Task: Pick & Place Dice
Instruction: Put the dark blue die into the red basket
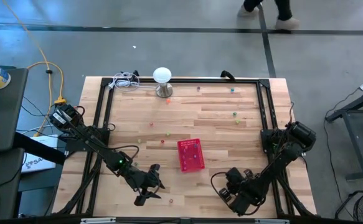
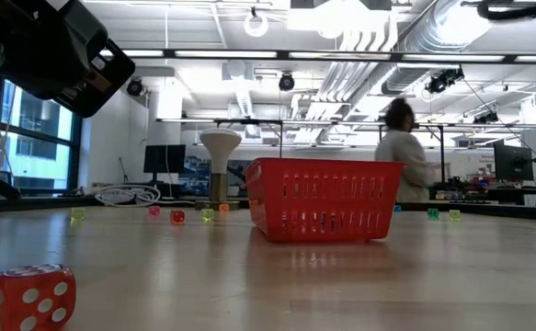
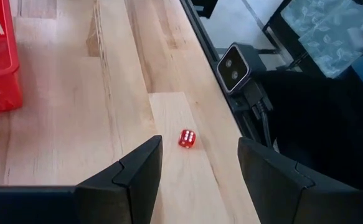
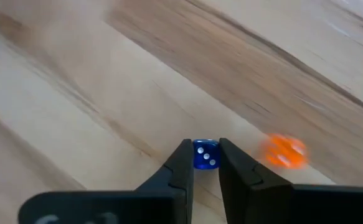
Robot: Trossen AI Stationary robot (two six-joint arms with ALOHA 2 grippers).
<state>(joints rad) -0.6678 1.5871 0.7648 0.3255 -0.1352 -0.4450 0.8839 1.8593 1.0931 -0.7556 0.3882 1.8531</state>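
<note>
Right gripper (image 4: 205,163) pinches blue die (image 4: 205,154) for lifting, orange die (image 4: 283,151) just beside | left gripper (image 3: 200,168) spread, lined up above red die (image 3: 188,139) | basket (image 1: 190,154) between arms, probably the drop spot

There is lettering on the white box at the left, and dots on dice: the red die (image 3: 188,139) on the desk (image 3: 56,143) shows six on one side, and the blue die (image 4: 205,155) shows three.

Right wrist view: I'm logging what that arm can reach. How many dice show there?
2: a blue die between the right gripper fingers, and a blurred orange die beside it on the table. Others may lie outside this view.
</note>
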